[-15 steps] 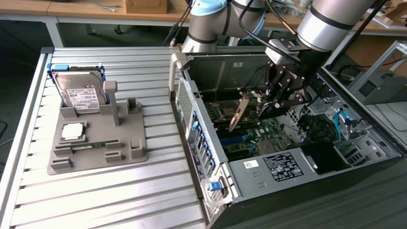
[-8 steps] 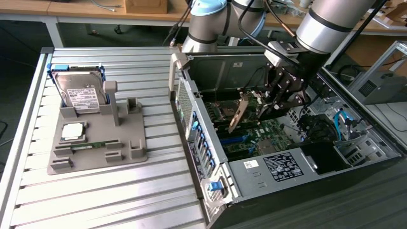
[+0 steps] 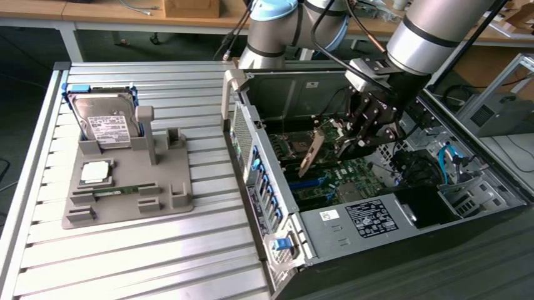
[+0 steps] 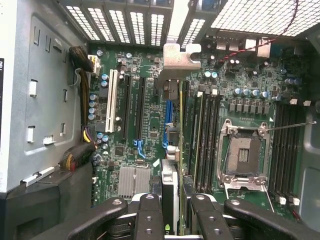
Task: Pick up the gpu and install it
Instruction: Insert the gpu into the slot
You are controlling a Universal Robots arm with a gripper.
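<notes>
Over the open case (image 3: 276,206), arm angled down; tool (image 3: 361,132) clamped on gpu (image 3: 312,150), card tilted above motherboard (image 4: 150,125). On desk (image 3: 125,250), tray (image 3: 125,187) holds hard drive (image 3: 104,122).

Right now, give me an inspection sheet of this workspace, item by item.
Surface: ribbed metal table, bearing a grey parts holder and an open computer case.
Job's things: gpu held tilted above the motherboard inside the case; seen edge-on over the slots in the wrist view.
Clutter: hard drive upright in the holder, a memory stick lying flat.
Grippers: gripper shut on the gpu.
Cables: blue cable inside the case.
Surroundings: wooden benches behind.
</notes>
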